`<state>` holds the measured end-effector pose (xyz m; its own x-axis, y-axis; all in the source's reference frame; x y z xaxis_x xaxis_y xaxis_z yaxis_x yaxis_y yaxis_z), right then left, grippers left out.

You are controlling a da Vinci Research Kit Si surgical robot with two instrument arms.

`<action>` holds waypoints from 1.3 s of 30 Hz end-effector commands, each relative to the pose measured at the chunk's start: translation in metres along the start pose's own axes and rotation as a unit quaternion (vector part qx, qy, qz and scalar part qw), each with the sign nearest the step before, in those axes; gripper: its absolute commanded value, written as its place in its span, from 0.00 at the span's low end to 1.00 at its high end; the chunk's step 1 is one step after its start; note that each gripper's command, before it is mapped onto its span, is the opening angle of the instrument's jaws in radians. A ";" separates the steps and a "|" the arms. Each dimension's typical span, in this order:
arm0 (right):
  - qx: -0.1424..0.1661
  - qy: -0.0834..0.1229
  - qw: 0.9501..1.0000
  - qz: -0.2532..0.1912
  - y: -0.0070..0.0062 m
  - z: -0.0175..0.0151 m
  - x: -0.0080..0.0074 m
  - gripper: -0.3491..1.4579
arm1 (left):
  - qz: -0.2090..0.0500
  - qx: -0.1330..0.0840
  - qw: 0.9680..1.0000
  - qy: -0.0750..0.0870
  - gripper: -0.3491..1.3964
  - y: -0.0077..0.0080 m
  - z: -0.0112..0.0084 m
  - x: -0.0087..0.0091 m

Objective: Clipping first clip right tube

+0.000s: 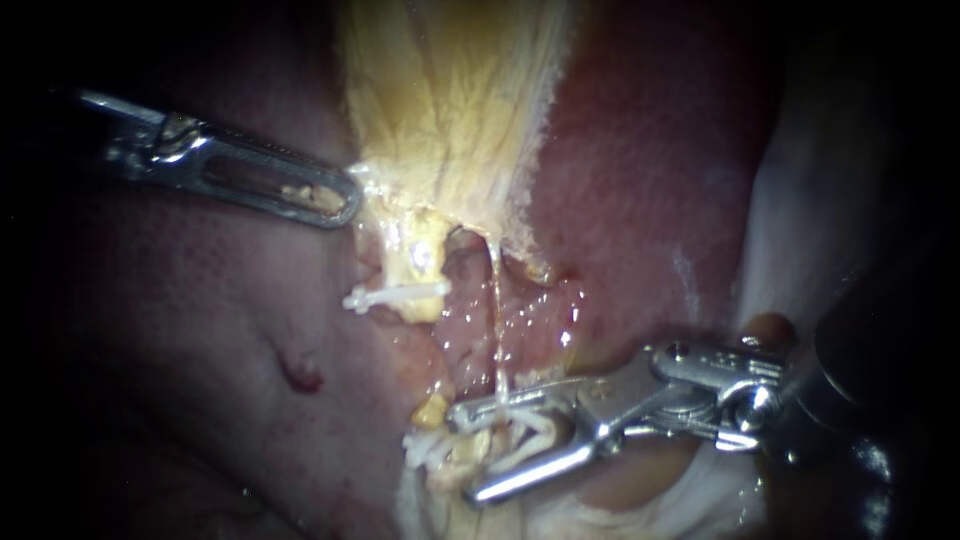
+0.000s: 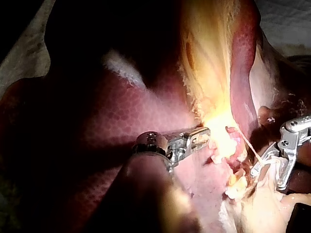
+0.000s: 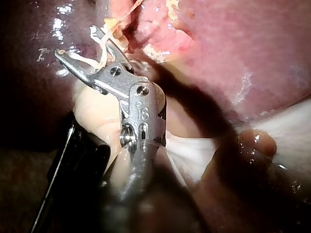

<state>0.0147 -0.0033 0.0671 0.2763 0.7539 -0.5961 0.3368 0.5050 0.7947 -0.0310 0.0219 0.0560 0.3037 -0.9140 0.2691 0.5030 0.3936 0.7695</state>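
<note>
Endoscope view: dark red liver [image 1: 200, 330], then a pale yellow gallbladder [image 1: 450, 100] gripped at its edge by the left instrument [image 1: 345, 200]. The right instrument [image 1: 460, 455], jaws spread, holds a white clip [image 1: 528, 431] astride the thin right tube [image 1: 495, 320], which runs crosswise near their tips.

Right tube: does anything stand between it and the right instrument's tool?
Nothing visible does. The right tube runs through the gap between the jaws of the right instrument's tool, which hold a white clip open around it.
</note>
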 end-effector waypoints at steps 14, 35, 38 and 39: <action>0.001 -0.001 1.000 0.000 0.0024 -0.0018 -0.0008 0.33 | 0.000 0.000 1.000 0.000 0.00 0.0000 0.0001 0.0000; 0.003 0.000 1.000 0.008 0.0029 -0.0026 -0.0010 0.00 | 0.000 0.000 1.000 0.000 0.00 0.0001 0.0001 0.0000; 0.002 -0.002 1.000 0.008 0.0028 -0.0026 -0.0010 0.00 | 0.000 0.000 1.000 0.000 0.00 0.0001 0.0001 0.0000; 0.002 -0.002 1.000 0.008 0.0028 -0.0026 -0.0010 0.00 | 0.000 0.000 1.000 0.000 0.00 0.0001 0.0001 0.0000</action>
<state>0.0130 -0.0016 0.0703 0.2846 0.7609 -0.5831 0.3360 0.4905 0.8040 -0.0310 0.0219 0.0562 0.3037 -0.9140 0.2692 0.5029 0.3937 0.7695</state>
